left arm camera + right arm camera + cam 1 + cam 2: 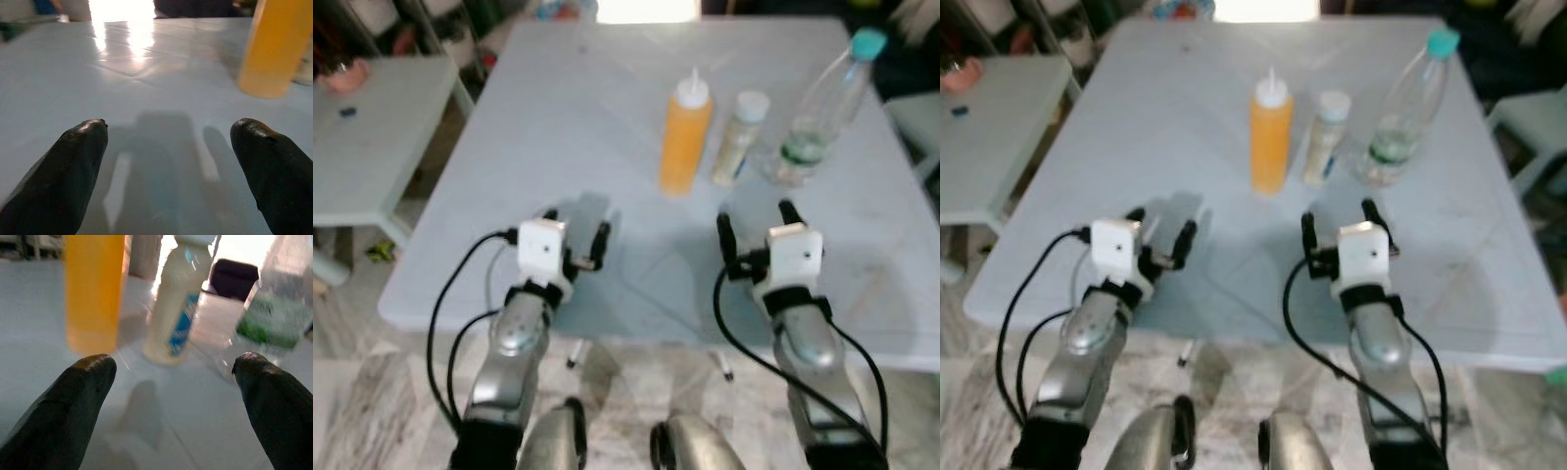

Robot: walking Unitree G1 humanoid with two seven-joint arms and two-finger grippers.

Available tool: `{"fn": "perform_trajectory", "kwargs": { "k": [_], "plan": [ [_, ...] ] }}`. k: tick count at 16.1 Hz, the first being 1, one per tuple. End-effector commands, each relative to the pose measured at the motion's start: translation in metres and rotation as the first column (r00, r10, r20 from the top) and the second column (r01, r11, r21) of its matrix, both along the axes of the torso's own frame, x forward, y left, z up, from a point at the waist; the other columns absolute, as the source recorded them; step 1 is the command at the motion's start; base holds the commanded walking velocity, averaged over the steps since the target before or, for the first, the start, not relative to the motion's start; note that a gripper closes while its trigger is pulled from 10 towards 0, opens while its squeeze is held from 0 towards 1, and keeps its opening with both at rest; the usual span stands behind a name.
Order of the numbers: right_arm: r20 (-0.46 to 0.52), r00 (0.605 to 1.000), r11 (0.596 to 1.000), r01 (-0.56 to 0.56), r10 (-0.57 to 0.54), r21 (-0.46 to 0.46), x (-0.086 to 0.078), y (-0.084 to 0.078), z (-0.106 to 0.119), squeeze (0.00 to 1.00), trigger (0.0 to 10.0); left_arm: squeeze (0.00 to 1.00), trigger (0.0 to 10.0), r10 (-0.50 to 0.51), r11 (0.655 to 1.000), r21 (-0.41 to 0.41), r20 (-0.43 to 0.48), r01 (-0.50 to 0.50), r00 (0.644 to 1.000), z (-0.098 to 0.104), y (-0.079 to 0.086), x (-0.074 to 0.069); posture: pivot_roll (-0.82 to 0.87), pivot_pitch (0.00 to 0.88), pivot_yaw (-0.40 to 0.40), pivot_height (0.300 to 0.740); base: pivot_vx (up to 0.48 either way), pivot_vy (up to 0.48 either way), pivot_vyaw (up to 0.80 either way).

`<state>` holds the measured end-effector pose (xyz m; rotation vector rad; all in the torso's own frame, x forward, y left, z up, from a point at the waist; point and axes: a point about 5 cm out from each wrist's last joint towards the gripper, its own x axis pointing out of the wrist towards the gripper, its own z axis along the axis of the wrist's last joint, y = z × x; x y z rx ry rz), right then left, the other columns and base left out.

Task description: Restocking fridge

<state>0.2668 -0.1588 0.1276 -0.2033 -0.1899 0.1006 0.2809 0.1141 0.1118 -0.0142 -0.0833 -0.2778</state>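
Three bottles stand upright in a row on the pale blue table [578, 108]: an orange squeeze bottle [685, 135] with a white nozzle, a small cream bottle [740, 137] with a white cap, and a clear water bottle [822, 108] with a teal cap. My left gripper [576, 233] hovers open over the table's near side, left of and nearer than the orange bottle [276, 46]. My right gripper [756, 223] is open too, just short of the cream bottle [178, 298] and water bottle [283, 308]. Nothing sits between either pair of fingers.
A second pale table [372, 127] stands to the left with a pink bowl [345, 74] on it. Shelves with clutter [440, 29] lie beyond. The near table edge [636, 338] runs under my wrists, with marbled floor [372, 411] below.
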Motion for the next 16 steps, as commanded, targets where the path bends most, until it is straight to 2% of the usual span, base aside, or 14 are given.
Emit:
{"fn": "perform_trajectory", "kwargs": {
  "k": [1,6,7,12,13,16],
  "plan": [
    [0.028,0.999,1.000,-0.025,0.025,0.001,0.001,0.011,0.006,0.00,10.0,0.00,10.0,0.071,0.997,0.025,-0.005,-0.071,0.997,-0.004,0.015,0.000,-0.03,0.168,0.020,0.740,0.000,0.000,0.00],
    [0.124,0.991,0.998,-0.056,0.055,0.003,0.020,0.010,0.041,0.00,10.0,0.00,10.0,0.063,0.997,0.041,-0.008,-0.062,0.998,-0.005,0.012,0.001,-0.04,0.164,0.012,0.740,0.000,0.000,0.00],
    [0.154,0.986,0.997,-0.053,0.060,-0.051,0.027,0.008,0.050,0.00,10.0,0.00,10.0,0.056,0.997,0.044,-0.007,-0.056,0.998,-0.006,0.010,0.001,-0.04,0.162,0.010,0.740,0.000,0.000,0.00],
    [0.169,0.984,0.997,-0.048,0.059,-0.068,0.050,-0.007,0.064,0.00,10.0,0.00,10.0,0.033,0.998,0.049,0.001,-0.033,0.999,-0.005,0.004,0.004,-0.03,0.161,0.006,0.740,0.000,0.000,0.00],
    [0.174,0.983,0.997,-0.049,0.060,-0.067,0.053,-0.009,0.067,1.00,10.0,0.00,10.0,0.031,0.998,0.051,0.001,-0.031,1.000,-0.005,0.003,0.004,-0.03,0.160,0.004,0.740,0.000,0.000,0.00],
    [0.178,0.980,0.995,-0.078,0.087,-0.059,0.061,-0.008,0.071,1.00,10.0,0.00,10.0,0.034,0.998,0.056,0.003,-0.034,0.999,-0.005,0.003,0.003,-0.03,0.166,0.003,0.740,0.000,0.000,0.00]
  ]
}}
